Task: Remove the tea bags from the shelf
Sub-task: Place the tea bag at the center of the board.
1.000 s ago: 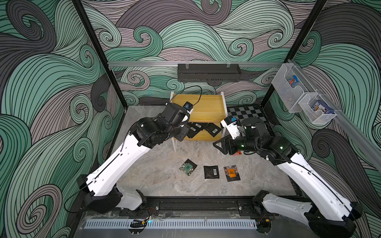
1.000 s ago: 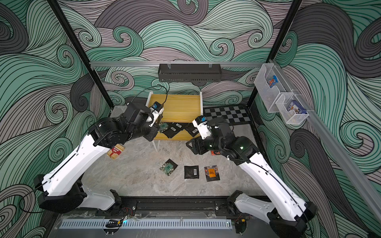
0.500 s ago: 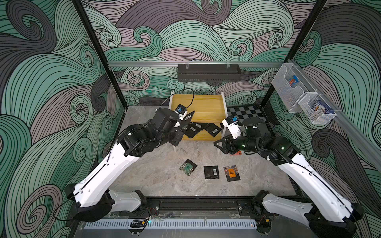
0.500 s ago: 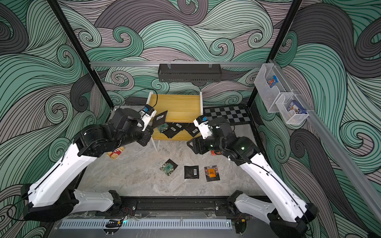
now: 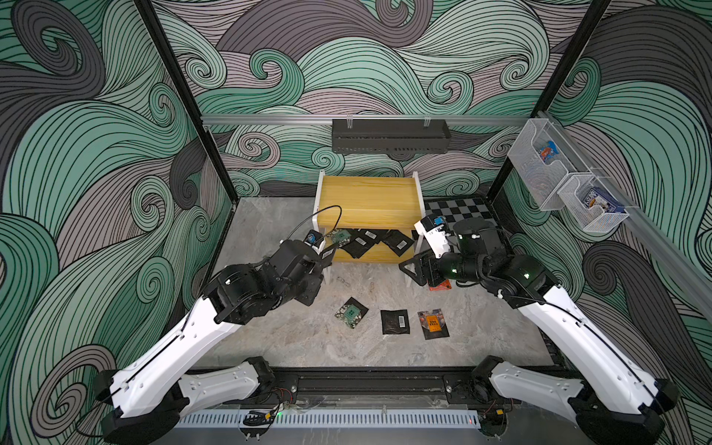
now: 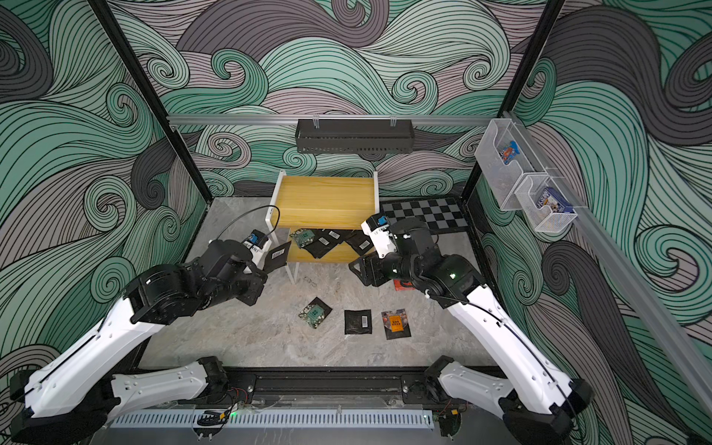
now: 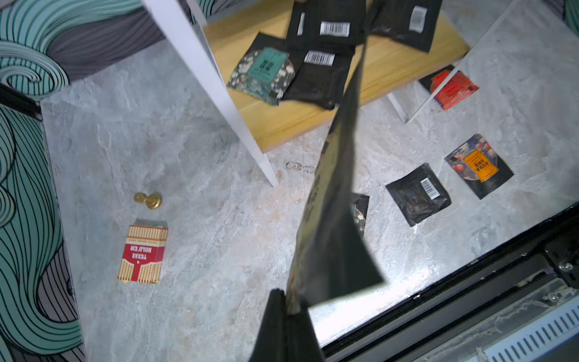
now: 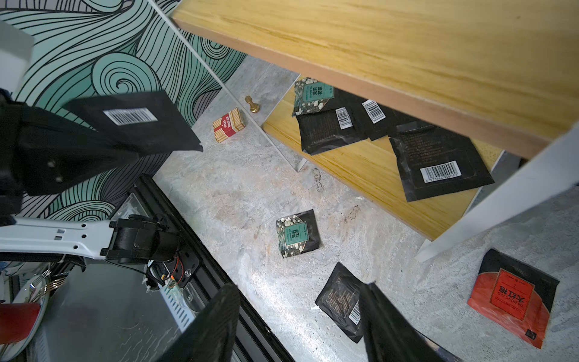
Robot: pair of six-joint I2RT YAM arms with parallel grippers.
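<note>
- Left arm (image 5: 165, 346): white shell links, bulky black joint housings, thin black cable (image 5: 319, 211) looping off the wrist.
- Right arm (image 5: 578, 339): same white-and-black build; small green light (image 5: 526, 275) on a black housing.
- Wrist camera mount (image 5: 433, 237): white block, blue tab.
- Right hand (image 8: 300, 286): flat black fingers.

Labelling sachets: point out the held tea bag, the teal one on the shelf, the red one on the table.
held tea bag (image 6: 276, 262): in a top view, black face below barcode
teal tea bag (image 7: 266, 66): left wrist view, teal label
red tea bag (image 8: 513, 300): right wrist view, red front
</note>
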